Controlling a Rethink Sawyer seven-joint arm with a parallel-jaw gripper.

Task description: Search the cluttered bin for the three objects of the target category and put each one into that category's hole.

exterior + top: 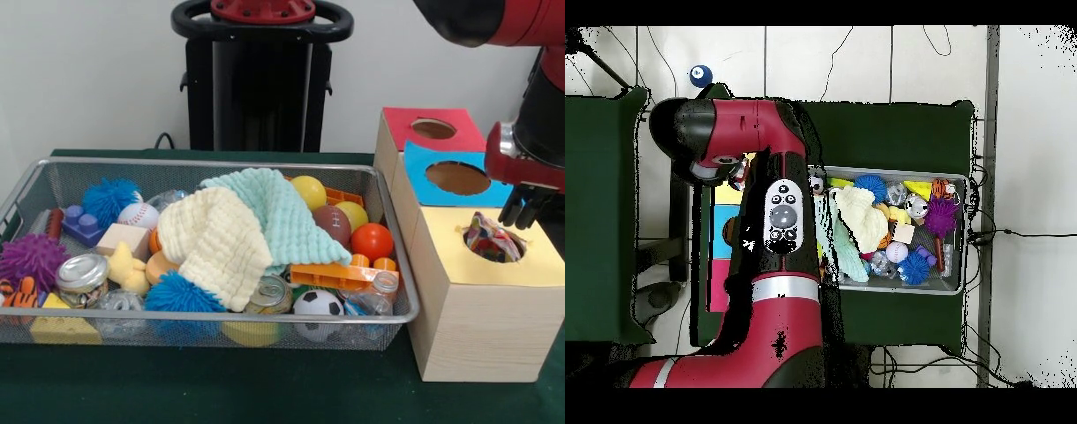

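Front view: gripper [523,212] above patterned object [488,238] in yellow hole [494,240].

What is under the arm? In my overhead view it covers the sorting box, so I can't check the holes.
Observer: A multicoloured object sits in the yellow hole, poking above its rim.
Operator: And the gripper?
Observer: The gripper hangs just above that hole's far edge, apart from the object.
Operator: The other holes?
Observer: The red hole and the blue hole show nothing sticking out.
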